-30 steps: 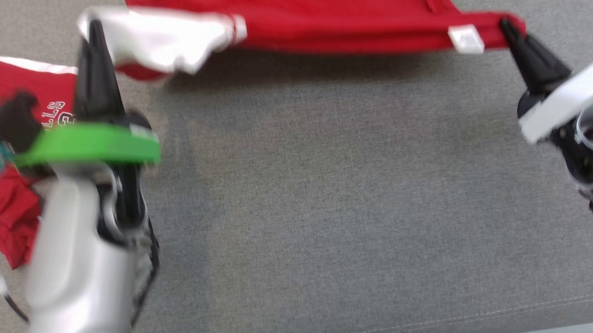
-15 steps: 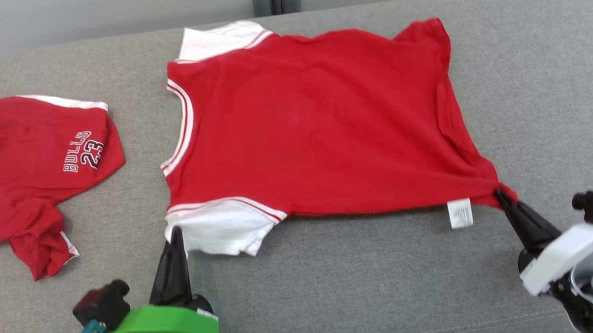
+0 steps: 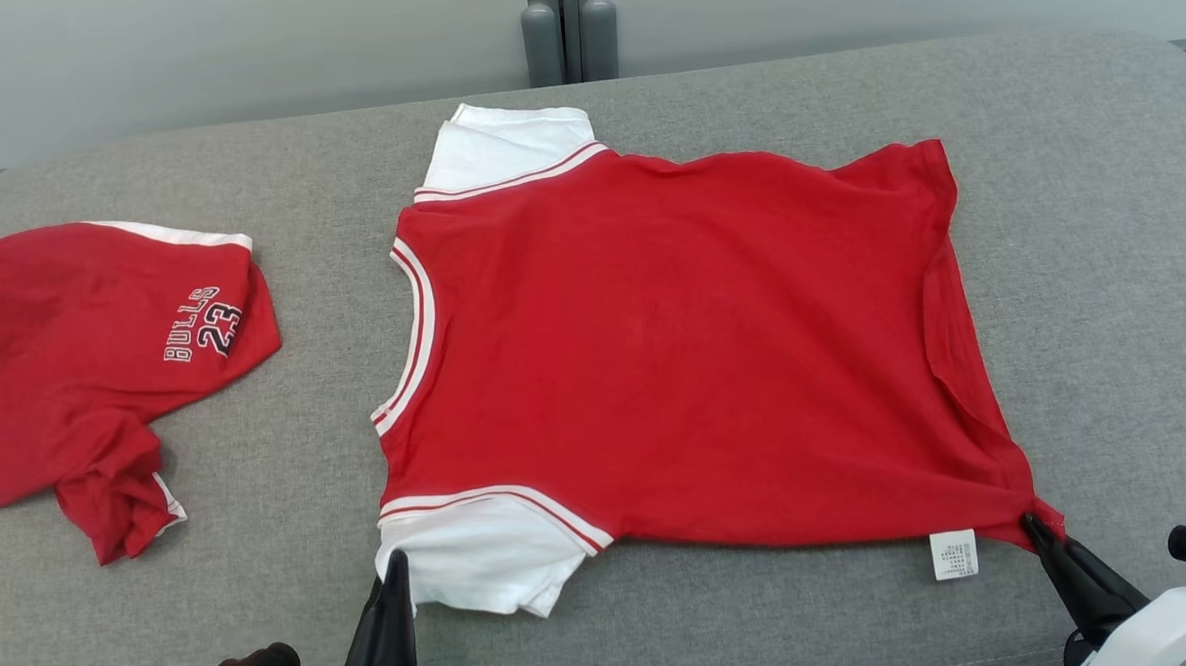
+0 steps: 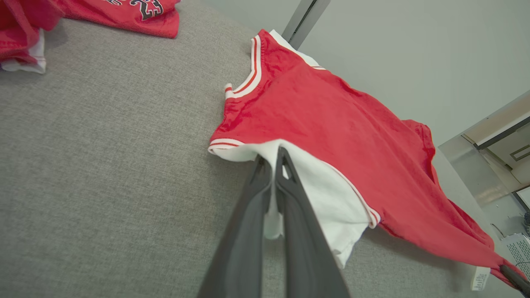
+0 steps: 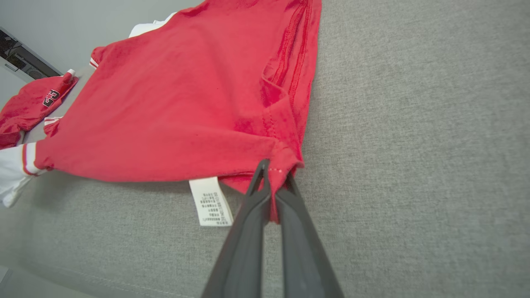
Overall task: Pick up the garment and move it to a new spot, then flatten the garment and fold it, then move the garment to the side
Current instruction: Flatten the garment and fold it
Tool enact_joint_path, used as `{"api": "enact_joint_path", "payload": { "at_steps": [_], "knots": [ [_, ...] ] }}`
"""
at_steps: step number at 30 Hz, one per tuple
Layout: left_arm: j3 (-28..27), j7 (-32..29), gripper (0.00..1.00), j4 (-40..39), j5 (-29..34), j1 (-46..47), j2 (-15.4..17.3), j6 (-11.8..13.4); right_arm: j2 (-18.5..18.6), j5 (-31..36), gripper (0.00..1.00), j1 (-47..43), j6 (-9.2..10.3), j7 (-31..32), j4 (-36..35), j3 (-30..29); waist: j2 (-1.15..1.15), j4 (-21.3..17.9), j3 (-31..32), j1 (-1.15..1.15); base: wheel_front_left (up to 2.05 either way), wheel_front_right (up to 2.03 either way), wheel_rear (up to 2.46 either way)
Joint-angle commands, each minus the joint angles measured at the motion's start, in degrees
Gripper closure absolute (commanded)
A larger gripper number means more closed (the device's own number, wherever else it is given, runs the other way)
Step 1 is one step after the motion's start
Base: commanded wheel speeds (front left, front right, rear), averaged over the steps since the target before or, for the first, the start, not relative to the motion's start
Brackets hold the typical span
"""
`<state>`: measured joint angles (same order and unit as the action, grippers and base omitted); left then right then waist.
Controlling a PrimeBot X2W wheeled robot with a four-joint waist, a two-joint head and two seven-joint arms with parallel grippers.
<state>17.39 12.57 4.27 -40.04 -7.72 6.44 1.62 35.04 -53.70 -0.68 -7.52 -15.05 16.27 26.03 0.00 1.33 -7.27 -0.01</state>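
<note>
- Shirt (image 3: 674,349): red with white sleeves, spread out on the grey cloth-topped desk (image 3: 766,626), roughly mid-desk. No print shows on the upper face.
- Long axis: collar end toward the robot's left, hem toward its right. Neck-to-hem runs side to side across the robot's front, not away from it.
- The whole shirt lies beyond the fingers, on the far side of them. Its near long edge runs from one arm to the other.
- Left fingers (image 4: 252,215): pressed together, pinching the edge of the near sleeve (image 3: 483,553). White cloth shows between them in the left wrist view.
- Right fingers (image 5: 250,236): together as well, clamped on the near hem corner (image 3: 1047,525), which is drawn out to a point. The label (image 3: 953,554) hangs just beside them.
- Neither arm is nearer than the other; each has its own end of the near edge.
- Lie of the cloth: body mostly flat. The hem side carries a turned-over crease, and the far sleeve (image 3: 510,141) lies flat near the back edge of the desk.
- A shadow under the near edge in the right wrist view suggests it sits slightly off the desk by the corner.
- Judgement: placing looks done and flattening is in hand. No fold is made yet.
- Judgement: with the axis lying crosswise, a fold would mean both arms carrying the near edge over, away from the robot, together.
- Second shirt (image 3: 84,365): red, rumpled, marked "BULLS 23", well apart at the left end of the desk.
</note>
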Motion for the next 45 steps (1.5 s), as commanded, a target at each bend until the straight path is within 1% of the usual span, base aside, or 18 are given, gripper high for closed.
{"api": "enact_joint_path", "payload": {
  "at_steps": [1, 7, 13, 16, 21, 25, 29, 32, 33, 34, 39, 45],
  "knots": [
    [0.22, -0.22, 1.00, -0.04, 0.10, -0.20, 0.41, 0.28, -0.51, 0.38, 1.00, -0.46, 0.07, 0.03, -0.34, -0.59, 0.00, 0.03, 0.04, 0.01, 0.00, 0.00, 0.00],
    [1.99, -1.90, 1.00, 1.13, 1.78, 4.86, 1.45, -1.28, -2.25, 1.72, 1.00, 1.58, 0.07, 0.85, -1.07, -2.11, 0.00, -0.02, -0.04, 0.01, 0.00, 0.00, 0.00],
    [2.41, -4.31, 1.00, 3.18, 3.15, 13.09, 3.34, -3.23, -2.94, 2.11, 1.00, 4.93, 0.07, 2.40, -1.86, -3.27, 0.00, -0.70, -1.15, 0.01, 0.00, 0.00, 0.00],
    [2.48, -5.81, 1.00, 5.51, 3.48, 18.00, 3.83, -4.05, -3.70, 1.67, 1.00, 7.50, 0.07, 3.56, -1.48, -3.78, 0.00, -1.36, -2.59, 0.01, 0.00, 0.00, 0.00],
    [2.68, -6.87, 1.00, 11.67, 3.36, 25.91, 3.58, -5.40, -4.88, 2.20, 1.00, 12.72, 0.07, 4.54, 0.86, -3.99, 0.00, -2.05, -5.09, 0.01, 0.00, 0.00, 0.00],
    [2.54, -6.71, 1.00, 18.25, 3.42, 31.83, 3.40, -6.22, -5.83, 2.65, 1.00, 16.88, 0.07, 4.22, 3.82, -3.93, 0.00, -2.37, -6.69, 0.01, 0.00, 0.00, 0.00],
    [3.29, -5.98, 1.00, 24.51, 3.74, 36.32, 3.00, -7.18, -6.72, 2.73, 1.00, 20.18, 0.07, 3.84, 6.70, -2.93, 0.00, -2.55, -7.87, 0.01, 0.00, 0.00, 0.00],
    [3.85, -4.29, 1.00, 28.62, 3.48, 39.02, 2.31, -7.79, -7.35, 2.41, 1.00, 22.08, 0.07, 3.14, 9.05, -2.36, 0.00, -2.44, -8.13, 0.01, 0.00, 0.00, 0.00],
    [3.98, -3.74, 0.50, 30.05, 3.14, 39.60, 2.03, -8.05, -7.84, 1.88, 0.52, 22.30, 0.07, 2.86, 9.70, -2.15, 0.00, -2.34, -8.08, 0.01, 0.00, 0.00, 0.00],
    [4.12, -3.03, 0.00, 31.03, 3.33, 40.16, 2.05, -8.15, -8.22, 1.42, 0.00, 22.33, 0.07, 2.65, 10.04, -1.96, 0.00, -2.26, -8.01, 0.01, 0.00, 0.00, 0.00],
    [3.99, 1.06, 0.00, 34.72, 4.16, 40.47, 1.93, -8.53, -7.42, 1.62, 0.00, 20.49, 0.07, 0.76, 10.79, -2.33, 0.00, -1.79, -6.58, 0.01, 0.00, 0.00, 0.00],
    [2.64, 2.49, 0.00, 34.35, 4.97, 35.21, 3.07, -8.57, -7.40, 5.03, 0.00, 17.24, 0.07, -0.15, 9.35, -4.52, 0.00, -1.98, -5.11, 0.01, 0.00, 0.00, 0.00]
  ]
}}
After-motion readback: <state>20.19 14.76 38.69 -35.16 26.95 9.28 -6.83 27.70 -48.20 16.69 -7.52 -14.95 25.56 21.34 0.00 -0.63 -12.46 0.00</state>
